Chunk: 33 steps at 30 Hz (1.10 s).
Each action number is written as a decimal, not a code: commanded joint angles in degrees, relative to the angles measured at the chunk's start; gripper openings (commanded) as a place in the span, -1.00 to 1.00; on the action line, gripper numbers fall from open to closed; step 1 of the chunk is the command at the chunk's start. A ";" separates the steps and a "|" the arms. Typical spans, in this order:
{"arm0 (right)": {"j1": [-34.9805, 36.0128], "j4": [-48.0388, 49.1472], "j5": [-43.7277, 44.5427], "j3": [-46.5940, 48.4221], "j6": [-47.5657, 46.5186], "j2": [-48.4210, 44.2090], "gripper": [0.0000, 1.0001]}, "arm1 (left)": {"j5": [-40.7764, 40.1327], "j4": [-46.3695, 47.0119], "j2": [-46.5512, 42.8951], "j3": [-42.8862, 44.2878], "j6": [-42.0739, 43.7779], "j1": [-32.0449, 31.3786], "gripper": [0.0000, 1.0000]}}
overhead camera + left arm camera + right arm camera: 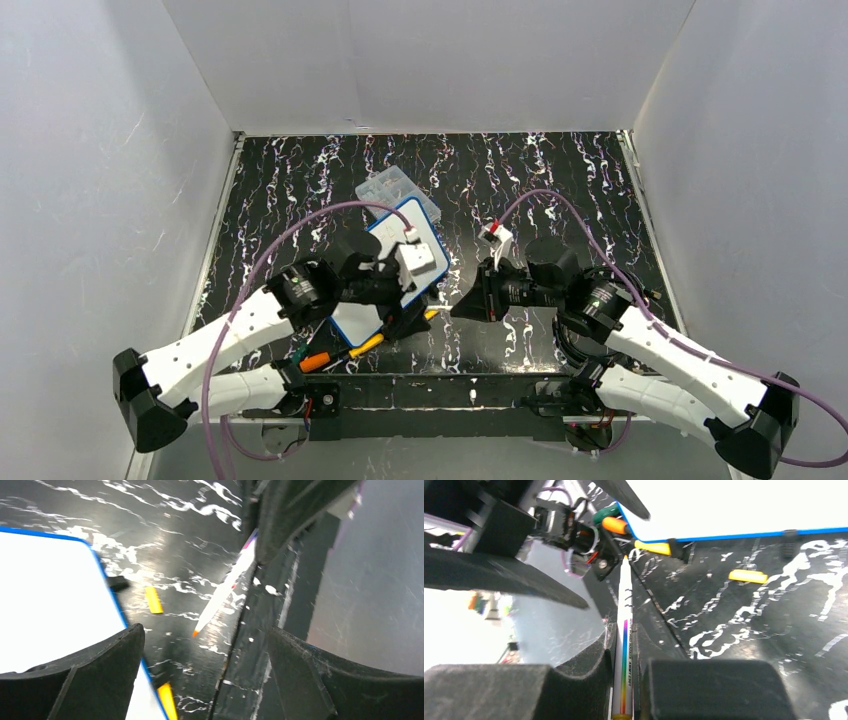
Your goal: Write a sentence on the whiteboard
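Note:
The whiteboard (385, 232), white with a blue rim, lies left of centre, partly under my left arm; it also shows in the left wrist view (50, 590) and the right wrist view (724, 505). No lettering shows on its visible parts. My right gripper (460, 306) (624, 640) is shut on a white marker (625, 615) with a rainbow stripe. The marker's orange tip (196, 632) hovers over the black table just off the board's near right edge. My left gripper (410, 318) (210, 675) is open and empty at that edge of the board.
A clear plastic box (398, 192) lies behind the board. A loose yellow cap (154, 600) (748, 576) lies on the table by the board's edge. Yellow (365, 345), orange (315, 360) and green-handled tools lie at the near edge by the left arm's base.

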 commanded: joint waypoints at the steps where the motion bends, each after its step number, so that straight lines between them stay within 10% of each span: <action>1: 0.18 -8.60 9.79 4.48 -7.21 -1.76 -0.97 | -4.77 -5.00 -3.92 7.63 -0.06 6.27 0.83; 15: 0.23 -1.05 11.91 2.07 -7.98 -1.58 -0.97 | 6.89 -6.00 -3.57 10.68 -7.99 42.95 0.95; 26: 10.29 14.98 26.58 -0.05 -12.57 0.95 -0.97 | 26.66 1.90 -5.83 -2.08 -7.03 56.49 0.95; 33: 20.31 22.12 35.68 3.92 -17.62 13.80 -0.97 | 31.55 -2.12 -3.37 -2.51 -3.90 56.71 0.24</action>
